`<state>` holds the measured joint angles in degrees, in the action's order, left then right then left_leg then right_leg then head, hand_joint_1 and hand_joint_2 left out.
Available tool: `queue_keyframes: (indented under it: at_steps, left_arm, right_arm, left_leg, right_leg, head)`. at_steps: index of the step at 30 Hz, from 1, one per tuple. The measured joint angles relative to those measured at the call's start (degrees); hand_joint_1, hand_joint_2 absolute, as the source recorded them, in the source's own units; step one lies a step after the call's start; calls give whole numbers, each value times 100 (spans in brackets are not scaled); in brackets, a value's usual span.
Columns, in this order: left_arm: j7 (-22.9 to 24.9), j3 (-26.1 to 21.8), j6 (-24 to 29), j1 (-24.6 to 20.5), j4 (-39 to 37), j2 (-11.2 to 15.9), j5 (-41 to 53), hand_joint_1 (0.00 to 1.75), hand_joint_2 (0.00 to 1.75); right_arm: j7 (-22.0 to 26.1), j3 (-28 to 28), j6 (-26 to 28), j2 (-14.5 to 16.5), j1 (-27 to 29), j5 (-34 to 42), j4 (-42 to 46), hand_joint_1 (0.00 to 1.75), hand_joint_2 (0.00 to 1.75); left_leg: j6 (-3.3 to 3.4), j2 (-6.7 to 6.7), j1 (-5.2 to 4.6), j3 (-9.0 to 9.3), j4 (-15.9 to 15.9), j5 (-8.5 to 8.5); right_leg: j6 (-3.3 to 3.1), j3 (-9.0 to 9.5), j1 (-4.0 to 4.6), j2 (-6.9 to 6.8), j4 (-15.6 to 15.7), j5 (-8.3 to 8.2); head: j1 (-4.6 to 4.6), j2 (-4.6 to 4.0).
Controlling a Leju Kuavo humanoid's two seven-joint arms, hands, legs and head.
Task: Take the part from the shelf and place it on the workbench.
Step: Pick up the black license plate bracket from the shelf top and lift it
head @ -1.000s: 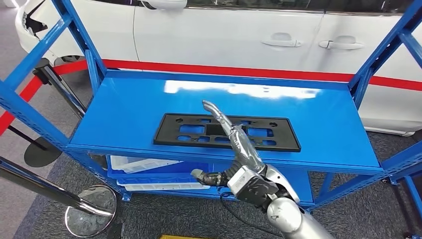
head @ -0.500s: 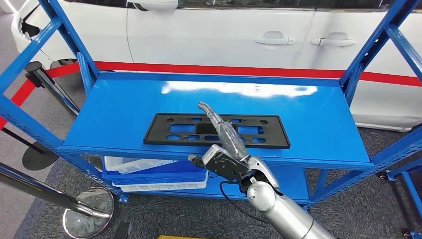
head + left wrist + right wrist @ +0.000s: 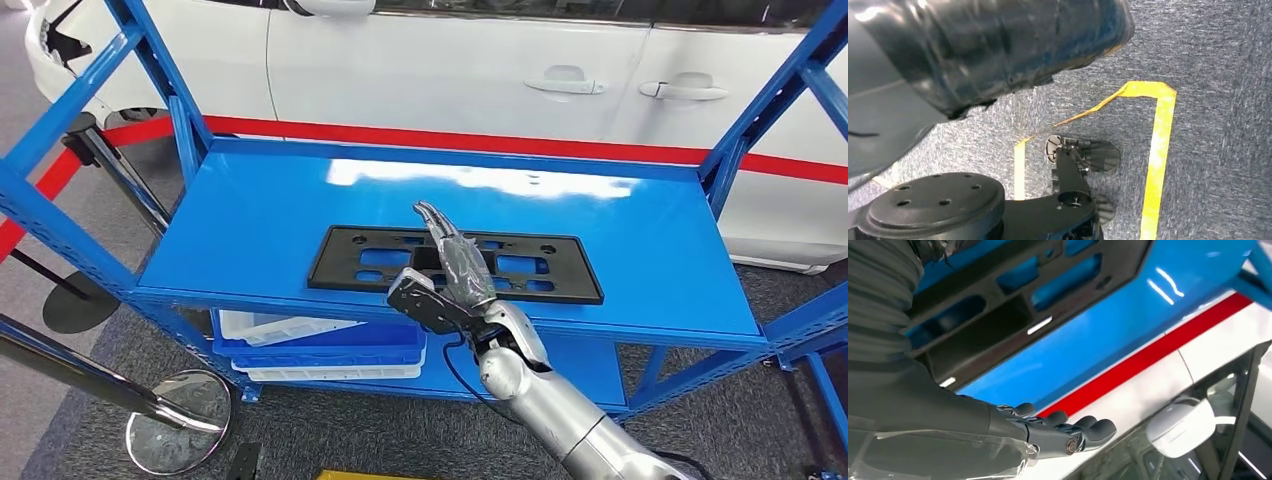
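A blue shelf [image 3: 250, 230] fills the middle of the head view, a white car [image 3: 450, 70] parked behind it across the top of the frame. At centre lies the part [image 3: 345, 262] — a flat black plastic frame with rectangular cut-outs — resting on the shelf's top deck near its front edge. Over the part's middle, the right hand [image 3: 452, 268] hovers with its fingers [image 3: 1088, 429] stretched out straight and holding nothing. The left hand cannot be made out. The part looks light, thin and rigid, perhaps slick on painted steel — a hold along its near long edge or through a cut-out seems surest.
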<state>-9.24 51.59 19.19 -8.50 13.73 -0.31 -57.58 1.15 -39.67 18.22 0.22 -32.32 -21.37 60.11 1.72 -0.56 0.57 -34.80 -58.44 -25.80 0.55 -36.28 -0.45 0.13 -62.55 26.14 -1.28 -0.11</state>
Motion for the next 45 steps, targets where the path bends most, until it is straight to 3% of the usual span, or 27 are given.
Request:
queue_keyframes:
  at_steps: [2, 4, 6, 7, 9, 11, 12, 13, 15, 16, 17, 21, 23, 25, 26, 27, 28, 30, 32, 34, 37, 41, 42, 43, 45]
  left_arm:
    - [17, 11, 1, -9, 0, -4, 1, 0, 0]
    - [30, 22, 3, -14, 0, -3, 3, 0, 0]
    - [36, 28, 6, -15, 0, -1, 5, 0, 0]
    - [39, 30, 8, -17, 0, 0, 6, 0, 0]
    - [53, 35, 11, -10, 0, 0, 10, 0, 0]
    - [71, 40, 11, 8, 0, 0, 30, 0, 0]
    - [81, 42, 11, 16, -1, 1, 40, 0, 0]
    - [92, 42, 11, 18, -1, 5, 48, 0, 0]
    - [115, 43, 12, 10, -1, 17, 51, 0, 0]
    - [122, 44, 12, 1, -1, 23, 51, 0, 0]
    - [127, 45, 12, -6, 0, 26, 51, 0, 0]
    - [138, 50, 11, 7, -2, 30, 50, 0, 0]
    - [141, 50, 9, 1, -2, 36, 49, 0, 0]
    - [150, 50, 2, -1, -3, 42, 51, 0, 0]
    - [157, 50, -2, 2, -4, 45, 53, 0, 0]
    - [166, 50, -7, 4, -5, 48, 57, 0, 0]
    - [175, 51, -12, 5, -6, 50, 62, 0, 0]
    - [187, 54, -24, 3, -7, 52, 84, 0, 0]
    - [196, 56, -39, -7, -7, 56, 99, 0, 0]
    - [209, 61, -50, -13, -7, 62, 102, 0, 0]
    - [224, 75, -52, -13, -8, 84, 106, 0, 0]
    - [227, 88, -66, 1, -9, 95, 107, 0, 0]
    - [228, 89, -66, 11, -9, 97, 106, 0, 0]
    - [228, 89, -66, 20, -9, 104, 106, 0, 0]
    - [229, 89, -66, 27, -10, 125, 106, 0, 0]
  right_arm:
    - [-6, -2, 61, 64, -79, -80, -208, 0, 175]
    - [-10, -2, 119, 108, -104, -144, -391, 0, 175]
    - [-8, -3, 164, 154, -121, -205, -538, 0, 175]
    - [-6, -5, 181, 186, -136, -232, -614, 0, 175]
    - [-13, -19, 209, 240, -154, -292, -768, 0, 175]
    - [-50, -41, 223, 262, -141, -369, -890, 0, 175]
    - [-77, -51, 225, 271, -136, -416, -940, 0, 175]
    - [-103, -56, 225, 280, -136, -464, -981, 0, 175]
    - [-146, -61, 219, 307, -149, -546, -1045, 0, 175]
    - [-160, -63, 211, 318, -157, -572, -1069, 0, 175]
    - [-167, -67, 204, 327, -165, -590, -1091, 0, 175]
    - [-171, -96, 168, 358, -183, -628, -1195, 0, 175]
    - [-168, -98, 116, 364, -196, -657, -1238, 0, 175]
    - [-168, -113, 44, 370, -202, -712, -1288, 0, 175]
    - [-170, -131, 11, 371, -199, -742, -1317, 0, 175]
    - [-176, -156, -18, 371, -198, -781, -1350, 0, 175]
    - [-193, -185, -40, 372, -200, -845, -1382, 0, 175]
    - [-272, -255, -56, 374, -229, -1074, -1437, 0, 175]
    - [-397, -335, -23, 379, -280, -1379, -1486, 0, 175]
    - [-547, -423, 44, 382, -313, -1724, -1549, 0, 175]
    - [-763, -557, 148, 390, -331, -2256, -1634, 0, 175]
    - [-984, -689, 315, 397, -341, -2812, -1730, 0, 175]
    - [-1023, -712, 341, 397, -334, -2904, -1757, 0, 175]
    - [-1059, -729, 363, 397, -328, -2976, -1781, 0, 175]
    - [-1117, -753, 410, 397, -325, -3102, -1818, 0, 175]
  left_leg:
    - [-48, 5, -15, -19, -7, -4]
    - [-106, 8, -16, -15, 11, 6]
    - [-167, 11, -5, -60, -115, -93]
    - [-195, 12, 1, -158, -334, -222]
    - [-235, 16, 13, -510, -1064, -560]
    - [-258, 17, 20, -794, -1602, -707]
    - [-261, 17, 22, -790, -1561, -618]
    - [-256, 18, 24, -677, -1307, -444]
    - [-234, 18, 25, -290, -512, -82]
    - [-209, 13, 17, -154, -231, 5]
    - [-183, 8, 8, -83, -81, 26]
    - [-54, 2, 11, -54, 5, 46]
    - [0, 6, 17, -36, 36, 63]
    - [23, 9, 2, -35, 35, 58]
    - [28, 10, -5, -34, 33, 55]
    - [32, 9, -11, -32, 30, 51]
    - [34, 5, -15, -26, 26, 46]
    - [28, -2, -22, -8, 18, 31]
    - [-3, -1, -35, -13, 9, 21]
    - [-50, 6, -35, -24, 16, 30]
    - [-133, 16, -35, -90, -132, -90]
    - [-235, 22, 7, -699, -1433, -692]
    - [-252, 22, 20, -794, -1614, -713]
    - [-266, 23, 33, -787, -1587, -634]
    - [-285, 25, 62, -474, -943, -258]
  right_leg:
    - [-32, 147, 23, 3, 324, -47]
    - [-70, 160, 32, 6, 359, -60]
    - [-134, 193, 10, 2, 413, -90]
    - [-167, 209, -4, -1, 438, -102]
    - [-207, 219, -7, -6, 449, -104]
    - [-215, 220, -2, -7, 445, -98]
    - [-215, 221, -2, -3, 439, -94]
    - [-208, 223, -3, 3, 428, -87]
    - [-172, 221, 1, 19, 390, -59]
    - [-147, 213, 9, 24, 371, -45]
    - [-122, 205, 17, 26, 360, -36]
    - [-25, 176, 22, 25, 308, 28]
    - [13, -31, 10, 20, -145, 303]
    - [33, -395, 5, 17, -910, 631]
    - [34, -531, 5, 17, -1176, 694]
    - [27, -582, 6, 17, -1256, 653]
    - [10, -515, 9, 17, -1091, 502]
    - [-59, -151, 33, 16, -324, 104]
    - [-118, 135, 71, 13, 276, -78]
    - [-136, 183, 95, 17, 390, -71]
    - [-185, 227, 32, 14, 463, -116]
    - [-225, 245, 15, -5, 486, -125]
    - [-225, 244, 14, -4, 479, -121]
    - [-224, 242, 11, -1, 467, -116]
    - [-195, 241, 0, 12, 420, -84]
  head:
    - [-7, 0]
    - [-9, 0]
    - [-15, 0]
    - [-25, 0]
    - [-42, 0]
    - [-41, 0]
    - [-43, 0]
    - [-43, 0]
    - [-44, 0]
    - [-40, 0]
    - [-38, 0]
    - [-32, 0]
    - [-24, 0]
    - [-19, 0]
    - [-19, 0]
    - [-18, 0]
    - [-18, 0]
    - [-19, 0]
    - [-22, 0]
    - [-24, 0]
    - [-33, 1]
    - [-47, 0]
    - [-47, 0]
    - [-49, 0]
    - [-49, 0]
